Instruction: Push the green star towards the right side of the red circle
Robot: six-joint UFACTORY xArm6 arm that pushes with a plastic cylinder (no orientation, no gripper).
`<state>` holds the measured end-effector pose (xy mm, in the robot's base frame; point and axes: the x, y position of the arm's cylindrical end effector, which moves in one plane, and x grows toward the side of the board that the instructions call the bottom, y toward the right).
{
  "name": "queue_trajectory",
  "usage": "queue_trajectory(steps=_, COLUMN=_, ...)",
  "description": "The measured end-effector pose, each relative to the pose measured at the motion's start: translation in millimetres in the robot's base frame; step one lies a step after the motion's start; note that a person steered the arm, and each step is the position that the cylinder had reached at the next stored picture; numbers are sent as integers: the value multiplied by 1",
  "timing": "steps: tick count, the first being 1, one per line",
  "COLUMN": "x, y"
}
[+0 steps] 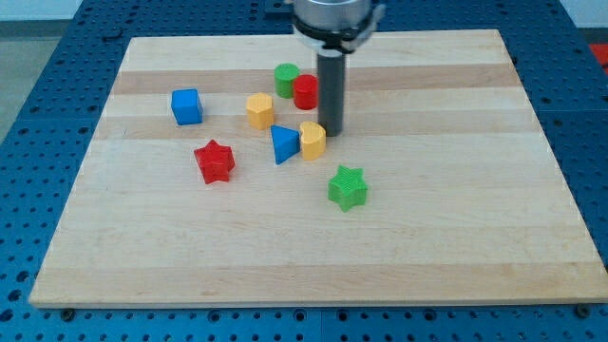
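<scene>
My tip [331, 132] rests on the wooden board [456, 237], and the dark rod stands upright above it, coming down from the arm's round head at the view's top. There are no jaws here to be apart or together — the arm ends only in this rod. The tip is just beside the yellow block [313, 140], at its right, and just below and right of the red circle [305, 92].

The green star [348, 187] lies lower on the board, below the tip and slightly to the view's right, apart from it. Between the star and the red circle stand the rod and the yellow block.

Around them I count eight blocks — two green: the star and a green cylinder [286, 80] touching the red circle; two red: the circle and a red star [215, 161]; two yellow: the one named and a yellow hexagon-like block [259, 110]; two blue: a blue triangle [283, 144] touching the yellow block, and a blue cube [186, 106] at the view's left.
</scene>
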<state>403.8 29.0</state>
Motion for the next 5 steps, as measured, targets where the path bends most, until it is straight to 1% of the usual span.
queue_trajectory(steps=1, x=23, y=24)
queue_trajectory(steps=2, x=58, y=28)
queue_trajectory(steps=3, x=82, y=43)
queue_trajectory(steps=4, x=87, y=67)
queue_trajectory(steps=5, x=120, y=72)
